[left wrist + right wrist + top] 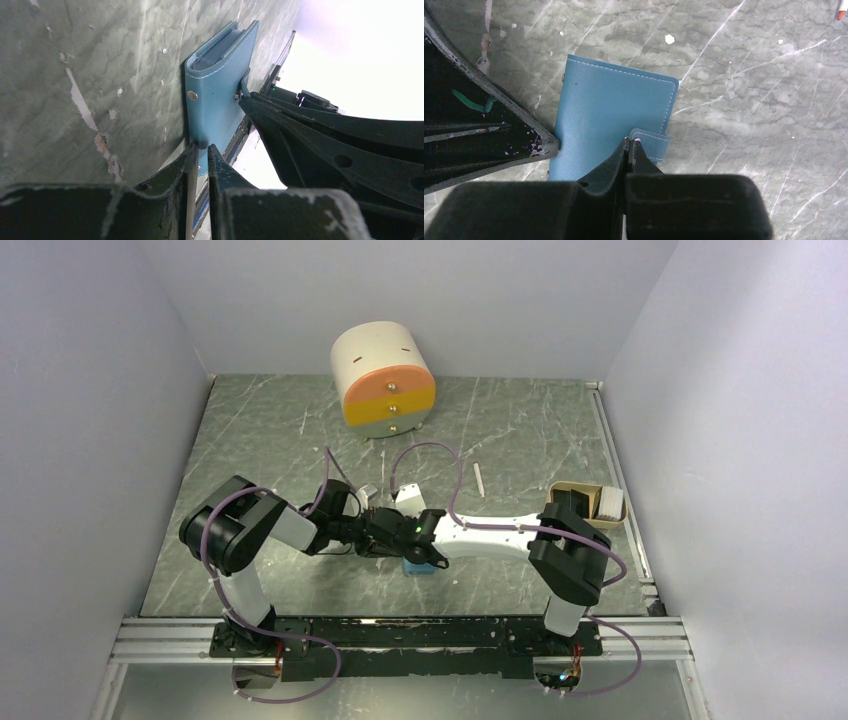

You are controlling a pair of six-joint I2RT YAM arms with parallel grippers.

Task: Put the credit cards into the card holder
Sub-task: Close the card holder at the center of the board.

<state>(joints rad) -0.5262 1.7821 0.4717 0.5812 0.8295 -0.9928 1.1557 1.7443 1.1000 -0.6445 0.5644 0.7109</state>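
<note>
The card holder is a teal-blue wallet lying folded shut on the marble table. In the top view only its corner shows, under the two arms where they meet. My right gripper is shut, its tips pinching the holder's clasp tab. My left gripper is closed narrowly on the edge of the card holder. Dark layers show in the holder's open end. I cannot tell whether they are credit cards. No loose credit card is in view.
A cream drum-shaped drawer unit with an orange front stands at the back. A beige tray sits by the right rail. A white stick lies behind the arms.
</note>
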